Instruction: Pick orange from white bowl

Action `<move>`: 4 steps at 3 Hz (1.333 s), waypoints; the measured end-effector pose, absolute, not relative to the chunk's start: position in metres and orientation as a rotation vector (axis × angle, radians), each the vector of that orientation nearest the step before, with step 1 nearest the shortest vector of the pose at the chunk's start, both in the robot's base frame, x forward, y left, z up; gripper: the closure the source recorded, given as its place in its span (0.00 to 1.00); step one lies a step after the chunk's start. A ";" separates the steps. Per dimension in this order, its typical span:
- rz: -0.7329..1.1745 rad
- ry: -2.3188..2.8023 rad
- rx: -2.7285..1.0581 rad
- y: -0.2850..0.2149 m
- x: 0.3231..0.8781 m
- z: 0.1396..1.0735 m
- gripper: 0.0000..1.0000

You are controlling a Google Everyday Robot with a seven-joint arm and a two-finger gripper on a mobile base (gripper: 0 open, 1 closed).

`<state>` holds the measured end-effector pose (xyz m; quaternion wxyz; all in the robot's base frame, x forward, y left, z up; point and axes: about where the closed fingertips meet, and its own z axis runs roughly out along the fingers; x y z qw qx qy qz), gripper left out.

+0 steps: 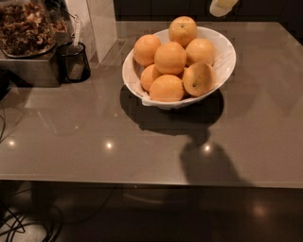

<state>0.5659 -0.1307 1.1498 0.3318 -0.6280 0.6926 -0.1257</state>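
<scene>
A wide white bowl [222, 71] stands on the grey table, holding several round oranges. One smooth orange [170, 57] sits in the middle of the pile; another at the front right [198, 79] shows a dark stem dot. My gripper [222, 6] shows only as a pale tip at the top edge of the camera view, above and behind the bowl's far right rim, clear of the fruit. Most of it is out of frame.
A small dark cup [74, 62] with a utensil stands left of the bowl, beside a white box [97, 26]. A glass container of brown food [26, 28] sits on a metal tray at the far left. The table's front edge [151, 182] runs below; cables lie on the floor.
</scene>
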 end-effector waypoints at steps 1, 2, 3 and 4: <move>-0.332 1.810 -1.636 -0.131 0.567 1.150 0.00; -0.279 1.929 -1.601 -0.145 0.579 1.111 0.00; -0.206 2.046 -1.558 -0.158 0.589 1.063 0.00; -0.140 2.128 -1.505 -0.165 0.594 1.024 0.00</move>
